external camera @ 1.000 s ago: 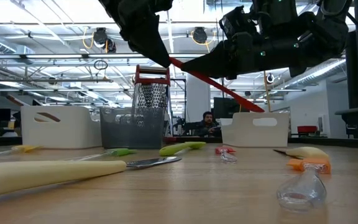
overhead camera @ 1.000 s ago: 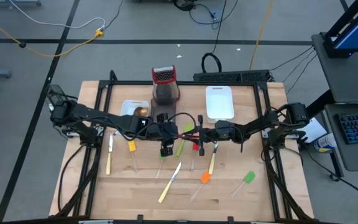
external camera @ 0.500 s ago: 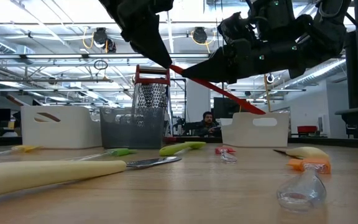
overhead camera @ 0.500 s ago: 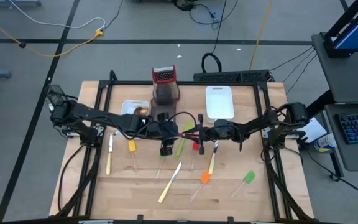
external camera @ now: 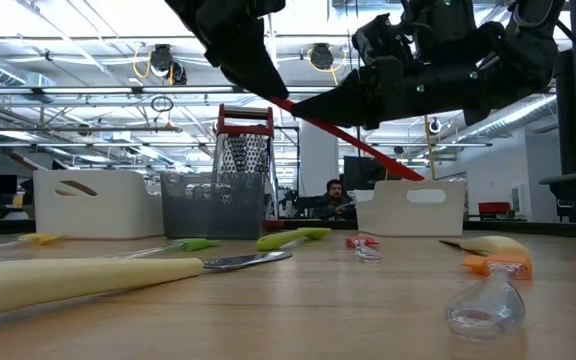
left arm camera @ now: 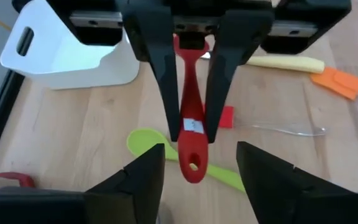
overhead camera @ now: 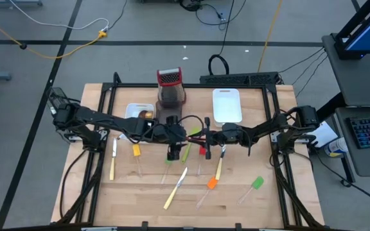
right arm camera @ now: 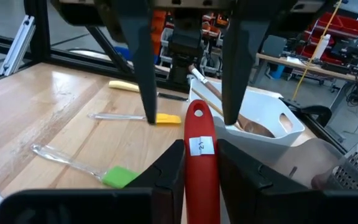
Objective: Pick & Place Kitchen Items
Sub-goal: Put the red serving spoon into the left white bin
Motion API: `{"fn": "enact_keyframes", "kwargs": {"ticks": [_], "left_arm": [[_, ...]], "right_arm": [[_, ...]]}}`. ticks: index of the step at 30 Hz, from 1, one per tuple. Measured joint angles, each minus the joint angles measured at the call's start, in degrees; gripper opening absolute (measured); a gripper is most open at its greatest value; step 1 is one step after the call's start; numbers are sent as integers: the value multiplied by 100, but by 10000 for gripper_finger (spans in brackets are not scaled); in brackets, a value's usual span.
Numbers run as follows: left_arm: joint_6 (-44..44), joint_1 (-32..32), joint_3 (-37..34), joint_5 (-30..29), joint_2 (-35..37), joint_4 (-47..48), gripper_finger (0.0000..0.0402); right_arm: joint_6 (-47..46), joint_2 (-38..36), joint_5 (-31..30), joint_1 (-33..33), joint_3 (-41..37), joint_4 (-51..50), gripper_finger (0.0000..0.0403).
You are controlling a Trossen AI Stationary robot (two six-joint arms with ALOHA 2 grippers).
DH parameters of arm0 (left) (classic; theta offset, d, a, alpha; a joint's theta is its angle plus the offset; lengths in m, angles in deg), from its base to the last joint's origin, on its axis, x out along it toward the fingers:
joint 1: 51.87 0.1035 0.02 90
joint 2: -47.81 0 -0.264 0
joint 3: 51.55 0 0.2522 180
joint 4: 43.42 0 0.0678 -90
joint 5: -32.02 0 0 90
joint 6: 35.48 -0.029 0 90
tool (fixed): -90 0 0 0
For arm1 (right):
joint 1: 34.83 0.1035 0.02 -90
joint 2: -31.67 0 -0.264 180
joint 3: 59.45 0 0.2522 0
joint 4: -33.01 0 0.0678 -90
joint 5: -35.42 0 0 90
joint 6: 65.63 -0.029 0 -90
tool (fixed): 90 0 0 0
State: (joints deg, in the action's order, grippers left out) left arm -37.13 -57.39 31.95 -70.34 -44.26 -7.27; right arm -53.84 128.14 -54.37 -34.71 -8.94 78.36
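Two grippers met above the middle of the counter [overhead camera: 140,199]. Right gripper [right arm camera: 199,146] with jaws clamped on the handle of one red spoon [external camera: 368,150], carried in the air and sloping, clear of the wood. Left gripper [left arm camera: 201,149] with jaws apart, one finger on either side of the spoon's holed handle end, not closed on it.

Directly beneath, flat on the counter: one green spoon [overhead camera: 187,147] and one red spatula [overhead camera: 202,151], just beside each other.

Further out, counted from above:
- two green spatulas, one [right arm camera: 120,177] near the left gripper, one [overhead camera: 257,183] well apart toward the right front
- one yellow spatula [overhead camera: 135,151]
- one orange spatula [overhead camera: 211,183]
- two pale-handled knives, one [overhead camera: 113,162] on the left side, one [overhead camera: 175,188] near the front
- one more pale-handled utensil [overhead camera: 218,169] by the orange spatula, working end not clear

Along the far side, three trays: one white tray [overhead camera: 132,109] on the left with one wooden spoon [right arm camera: 253,127] inside, one grey tray [external camera: 203,205] in the middle, one more white tray [overhead camera: 227,104] on the right. One red-topped box grater [external camera: 245,150] upright at the grey tray; cannot tell whether inside it or behind it.
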Motion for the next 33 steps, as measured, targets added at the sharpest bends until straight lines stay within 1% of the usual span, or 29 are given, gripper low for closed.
{"fn": "enact_keyframes", "kwargs": {"ticks": [10,15,20,22,30,33], "left_arm": [[61,111,2,-17,-66,-68,133],[45,107,2,-14,-66,-105,91],[90,109,2,-17,-66,-104,48],[140,109,2,-15,-66,-103,43],[221,90,0,-15,-72,-81,46],[230,59,0,-26,-72,44,48]], "right_arm": [[2,0,-3,13,-2,66,72],[78,0,3,13,-2,70,69],[83,0,-7,12,-2,58,78],[85,0,-6,13,-2,59,80],[241,-4,-11,13,4,-88,85],[283,-4,-1,16,3,-160,97]]}}
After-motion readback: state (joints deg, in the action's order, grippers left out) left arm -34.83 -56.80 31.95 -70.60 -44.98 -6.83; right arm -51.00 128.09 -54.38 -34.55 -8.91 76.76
